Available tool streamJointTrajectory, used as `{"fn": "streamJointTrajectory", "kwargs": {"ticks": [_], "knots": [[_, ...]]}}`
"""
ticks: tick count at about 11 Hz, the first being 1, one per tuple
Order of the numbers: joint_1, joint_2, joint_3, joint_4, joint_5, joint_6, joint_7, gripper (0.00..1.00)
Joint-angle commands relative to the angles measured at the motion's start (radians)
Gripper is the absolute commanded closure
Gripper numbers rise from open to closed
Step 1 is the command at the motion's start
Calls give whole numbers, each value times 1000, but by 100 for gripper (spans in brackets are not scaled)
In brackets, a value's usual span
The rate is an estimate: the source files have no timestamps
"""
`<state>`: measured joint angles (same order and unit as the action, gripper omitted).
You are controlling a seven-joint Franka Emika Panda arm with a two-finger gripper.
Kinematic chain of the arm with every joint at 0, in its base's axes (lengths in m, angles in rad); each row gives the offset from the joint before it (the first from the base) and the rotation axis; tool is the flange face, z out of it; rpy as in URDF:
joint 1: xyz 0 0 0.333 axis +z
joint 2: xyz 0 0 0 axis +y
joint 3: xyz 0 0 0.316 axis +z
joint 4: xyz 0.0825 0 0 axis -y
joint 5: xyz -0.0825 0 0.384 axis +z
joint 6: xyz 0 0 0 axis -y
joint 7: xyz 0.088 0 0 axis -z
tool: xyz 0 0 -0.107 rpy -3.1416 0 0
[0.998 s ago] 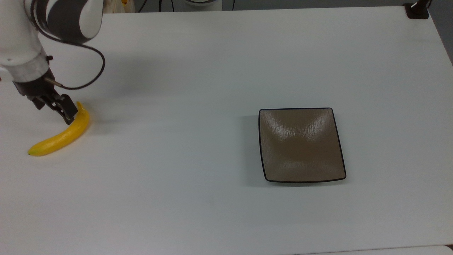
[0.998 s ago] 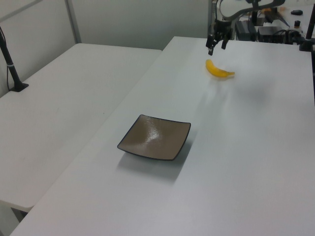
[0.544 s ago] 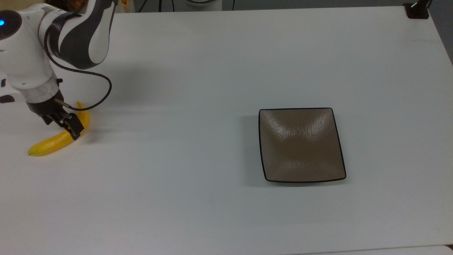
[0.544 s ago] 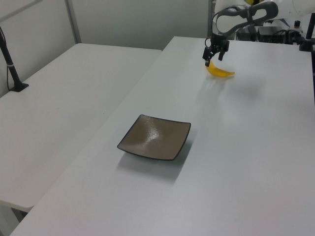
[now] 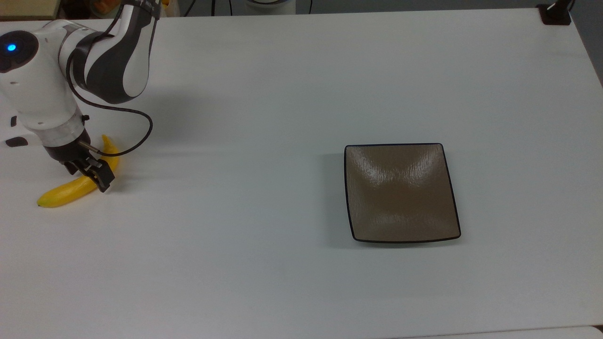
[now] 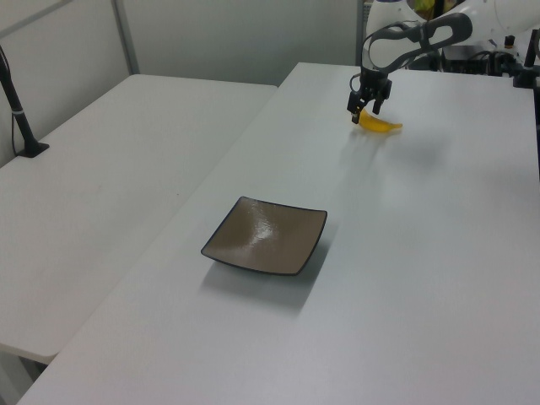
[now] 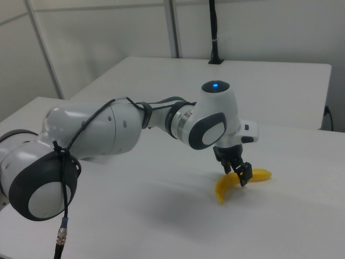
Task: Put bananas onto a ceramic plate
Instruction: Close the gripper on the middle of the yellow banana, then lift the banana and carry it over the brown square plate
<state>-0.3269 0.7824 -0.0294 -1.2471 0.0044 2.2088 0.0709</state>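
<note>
Since a second ago the gripper (image 5: 92, 174) has come down from beside the stem end to the middle of the bananas (image 5: 70, 189), which has not shifted.

In the top view, that fruit is one smooth, curved, bright-yellow piece with a pointed stem and a greenish tip, lying flat on the white table (image 5: 282, 94) at the top view's left, well apart from the ceramic plate (image 5: 400, 193), a square, glossy brown dish with a thin black rim. The dark fingers (image 5: 104, 180) straddle the fruit, spread wide, gripping nothing yet.

In the left view, the gripper (image 6: 363, 111) stands over the bananas (image 6: 384, 126) far beyond the ceramic plate (image 6: 265, 238).

The right view shows the gripper (image 7: 241, 173) from close by, low over the bananas (image 7: 226, 186), beneath the arm's blue light (image 7: 215, 84).
</note>
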Motion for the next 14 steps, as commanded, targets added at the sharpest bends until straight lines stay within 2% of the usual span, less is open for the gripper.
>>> {"fn": "streamJointTrajectory", "kwargs": {"ticks": [1, 2, 5, 7, 9, 14], "knots": [[3, -6, -3, -6, 0, 17, 21, 44], [5, -6, -3, -5, 0, 14, 21, 52], [5, -11, -1, -5, 3, 3, 21, 89], [8, -61, -1, -18, 15, 2, 20, 93], [17, -165, 12, -64, 19, -53, 15, 93], [155, -374, 13, -64, 22, -312, 13, 93]]}}
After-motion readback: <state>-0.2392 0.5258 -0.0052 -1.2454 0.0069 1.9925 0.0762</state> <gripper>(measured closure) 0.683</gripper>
